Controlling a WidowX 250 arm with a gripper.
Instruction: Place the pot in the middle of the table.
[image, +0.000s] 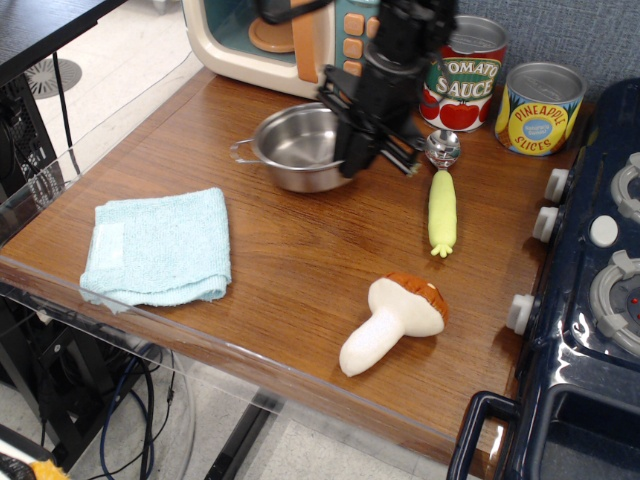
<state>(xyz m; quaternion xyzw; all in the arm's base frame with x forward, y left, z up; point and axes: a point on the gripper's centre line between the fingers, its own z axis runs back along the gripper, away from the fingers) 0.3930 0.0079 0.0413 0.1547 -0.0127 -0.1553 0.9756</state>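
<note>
The black tool (352, 160) pinches the right rim of the steel pot (298, 148), which sits toward the far middle of the wood-grain worktop (300, 260), just near of the toy microwave (290, 40). A folded light-blue cloth (158, 247) lies at the near left, well apart from the pot. To the right lie a yellow-green ice cream scoop (441, 195) and a plush mushroom (395, 320), with a tomato sauce can (465, 75) and pineapple slices can (538, 108) at the far edge.
</note>
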